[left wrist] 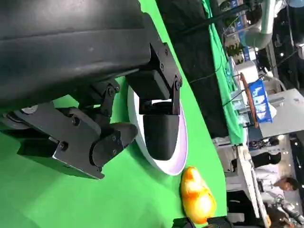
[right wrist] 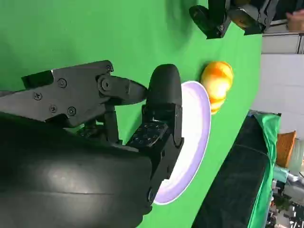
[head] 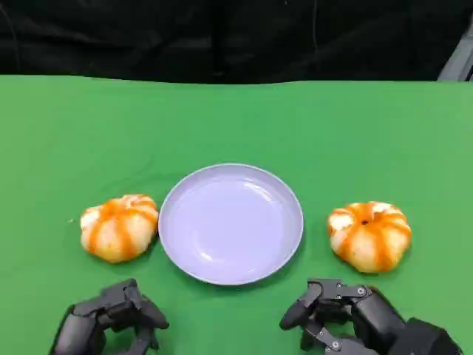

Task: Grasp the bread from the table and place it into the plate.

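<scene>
1. Two orange-striped bread rolls are seen on the green table point(head: 66, 126): the left bread point(head: 118, 227) lies just beside the empty lilac plate point(head: 230, 223), the right bread point(head: 369, 235) a little apart from it.
2. The left hand point(head: 111, 319) and right hand point(head: 347, 314) are held near the front edge, fingers apart, nothing gripped.
3. A roll is best approached from above, clasped gently around its sides, then lifted over the rim.
</scene>
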### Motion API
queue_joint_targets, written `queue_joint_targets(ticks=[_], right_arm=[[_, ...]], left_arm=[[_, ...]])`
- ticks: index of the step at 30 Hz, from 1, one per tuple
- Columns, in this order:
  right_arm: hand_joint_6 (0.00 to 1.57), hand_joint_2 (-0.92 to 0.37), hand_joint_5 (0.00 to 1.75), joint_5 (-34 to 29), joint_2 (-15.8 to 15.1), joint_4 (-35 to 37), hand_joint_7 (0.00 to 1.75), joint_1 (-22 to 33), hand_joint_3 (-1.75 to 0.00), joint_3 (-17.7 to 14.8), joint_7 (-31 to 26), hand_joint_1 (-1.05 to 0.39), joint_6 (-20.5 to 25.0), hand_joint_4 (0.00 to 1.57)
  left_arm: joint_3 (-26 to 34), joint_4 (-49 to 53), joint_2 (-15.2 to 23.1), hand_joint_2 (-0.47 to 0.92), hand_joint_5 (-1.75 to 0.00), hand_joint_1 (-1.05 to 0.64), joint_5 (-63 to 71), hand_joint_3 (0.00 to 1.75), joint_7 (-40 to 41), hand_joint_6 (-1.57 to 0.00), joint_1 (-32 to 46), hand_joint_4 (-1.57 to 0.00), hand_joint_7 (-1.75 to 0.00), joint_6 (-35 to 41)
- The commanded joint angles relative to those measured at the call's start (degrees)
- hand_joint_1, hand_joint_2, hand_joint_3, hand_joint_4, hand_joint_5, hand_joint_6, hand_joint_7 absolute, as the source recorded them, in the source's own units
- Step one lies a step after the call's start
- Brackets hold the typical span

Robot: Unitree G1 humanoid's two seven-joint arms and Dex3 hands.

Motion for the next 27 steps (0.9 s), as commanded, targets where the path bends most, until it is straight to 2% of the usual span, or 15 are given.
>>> queue_joint_targets(ticks=[1, 27], right_arm=[[0.83, -0.92, 1.44, -0.27, -0.63, 0.36, 0.94, -0.46, -0.47, -0.27, -0.43, -0.1, -1.03, 0.71], [0.83, -0.92, 1.44, 0.11, -0.56, 0.13, 0.96, -0.49, -0.47, -0.22, -0.33, -0.09, -0.68, 0.71]], left_arm=[[0.29, 0.04, 1.1, 0.63, -1.57, 0.01, -0.29, 0.96, -0.3, -0.84, 0.05, -0.79, -1.24, -0.05], [0.34, 0.06, 1.11, 0.62, -1.57, 0.01, 0.17, 0.98, 0.14, -0.84, -0.11, -0.8, -1.25, -0.07]])
